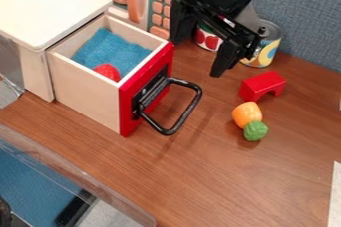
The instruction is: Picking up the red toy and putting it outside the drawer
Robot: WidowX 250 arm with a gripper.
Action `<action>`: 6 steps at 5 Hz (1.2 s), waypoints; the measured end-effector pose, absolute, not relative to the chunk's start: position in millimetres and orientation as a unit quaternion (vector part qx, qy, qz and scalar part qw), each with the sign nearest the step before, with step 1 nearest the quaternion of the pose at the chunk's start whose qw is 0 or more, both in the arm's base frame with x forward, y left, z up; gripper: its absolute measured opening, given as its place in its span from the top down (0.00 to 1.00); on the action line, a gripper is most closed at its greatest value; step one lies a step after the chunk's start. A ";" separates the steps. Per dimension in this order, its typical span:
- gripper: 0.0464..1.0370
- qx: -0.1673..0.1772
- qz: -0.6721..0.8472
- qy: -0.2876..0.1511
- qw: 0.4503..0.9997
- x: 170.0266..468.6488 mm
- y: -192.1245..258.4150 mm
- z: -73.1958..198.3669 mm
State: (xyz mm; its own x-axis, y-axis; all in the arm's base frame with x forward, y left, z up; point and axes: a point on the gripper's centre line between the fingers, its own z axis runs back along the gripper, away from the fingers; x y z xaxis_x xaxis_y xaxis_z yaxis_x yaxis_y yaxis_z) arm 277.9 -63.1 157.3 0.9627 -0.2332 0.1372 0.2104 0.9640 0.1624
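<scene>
Gripper (197, 57) hangs at the upper middle of the camera view, above the wood counter (220, 181) and to the right of the open drawer (86, 90); its fingers are spread wide, one tip near the drawer's red front (130, 116), the other farther right and lower in the view. Clearance between tips and counter cannot be judged. Red toy (108, 71): inside the drawer, at the near side wall toward the front end, rounded and bumpy, its lower part hidden by that wall. Blue cloth (110, 47) lies bunched in the drawer, just behind the toy in the view; contact between the two cannot be told. Drawer juts out of a pale cabinet (50, 2); a black loop handle (194, 102) projects from the red front, over the counter. On the counter, right of the handle: an orange and green toy (247, 114), orange end toward the rear, green end toward the viewer. Red arch block (263, 85) sits near it, a little farther back, opening facing the viewer. Behind the gripper, two upright cans: one with a red and white label (208, 39), partly covered by the gripper; the other with a yellow and blue label (267, 49), standing to the right. Toy microwave (160, 9), teal with peach buttons, stands at the rear beside the cabinet. Grey-blue partition (307, 27) runs behind the counter.
</scene>
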 end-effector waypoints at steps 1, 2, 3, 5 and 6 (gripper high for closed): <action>0.04 0.076 -0.115 -0.063 0.988 275.9 -62.7 148.9; 0.04 0.094 -0.103 -0.039 0.989 271.5 -32.1 135.5; 0.04 0.113 -0.096 -0.029 0.989 270.8 -0.1 125.1; 0.04 0.102 -0.066 -0.030 0.992 280.8 33.5 119.2; 0.04 0.089 -0.048 -0.046 0.994 288.5 46.6 128.1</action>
